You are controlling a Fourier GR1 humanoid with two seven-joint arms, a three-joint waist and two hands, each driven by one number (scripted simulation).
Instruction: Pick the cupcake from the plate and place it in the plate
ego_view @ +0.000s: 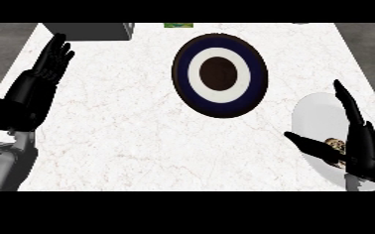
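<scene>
Pick step, pre-grasp. Right hand [360,146], lower right of frame, fingers and thumb spread apart, nothing held, above the cupcake [336,144] on the white plate [311,114], thumb across it. Next: move toward the bottom of the frame to bring it between thumb and fingers, close on it, lift, carry up-left to the dark plate [219,74], center top. Left hand [40,77] rests open, upper left.

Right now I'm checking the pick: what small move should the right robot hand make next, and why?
Probably move the right robot hand toward the bottom of the picture, to bring the cupcake between thumb and fingers. The cupcake sits on the white plate, under the thumb, outside the gap between the open thumb and fingers, not yet gripped. The dark plate holds nothing, and the left robot hand rests open at the left edge.
</scene>
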